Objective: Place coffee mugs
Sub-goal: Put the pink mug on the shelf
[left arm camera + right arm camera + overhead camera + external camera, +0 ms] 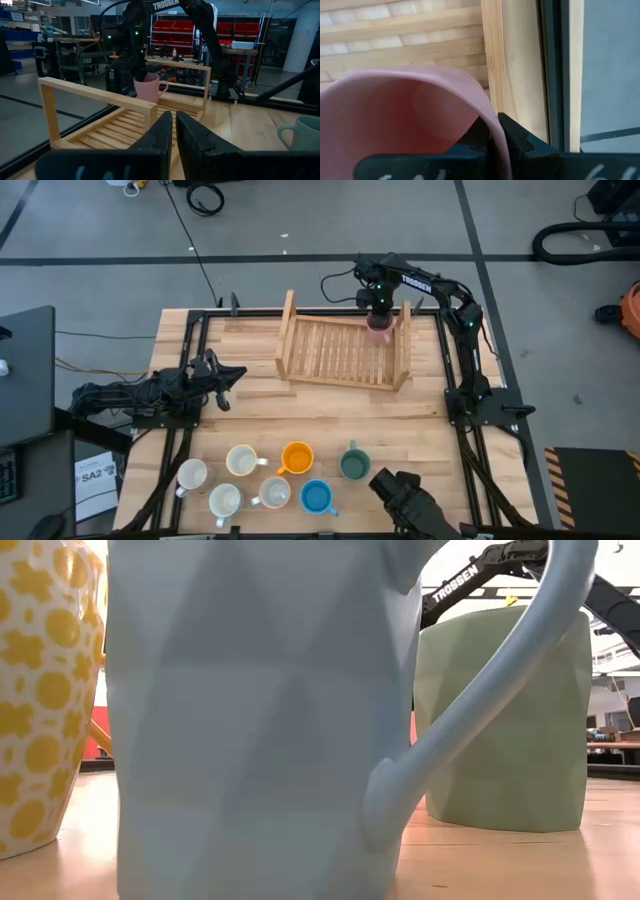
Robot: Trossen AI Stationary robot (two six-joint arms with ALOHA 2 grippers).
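Observation:
A pink coffee mug (379, 330) stands upright over the far right corner of the slatted wooden rack (335, 350), with my right gripper (492, 134) shut on it from above. Several more coffee mugs stand on their bases near the table's near edge: white ones (241, 461), an orange one (297, 457), a teal-green one (354, 466) and a blue one (317, 498). My left gripper (174, 131) waits shut at the table's left side, pointing level toward the rack and touching nothing. My right gripper pinches the pink mug's wall at the rim (496, 131), one finger inside the mug and one outside. The fingers come from above, pointing down. The mug (147, 86) stays upright, handle toward the table's near side; the rack's rail hides its base.
The rack has a raised end frame on each side (288, 330) (405, 345). Black frame rails (452, 370) run along the table's sides. A dark device (410, 502) sits at the near edge beside the teal-green mug. Bare wood (330, 420) lies between rack and mugs.

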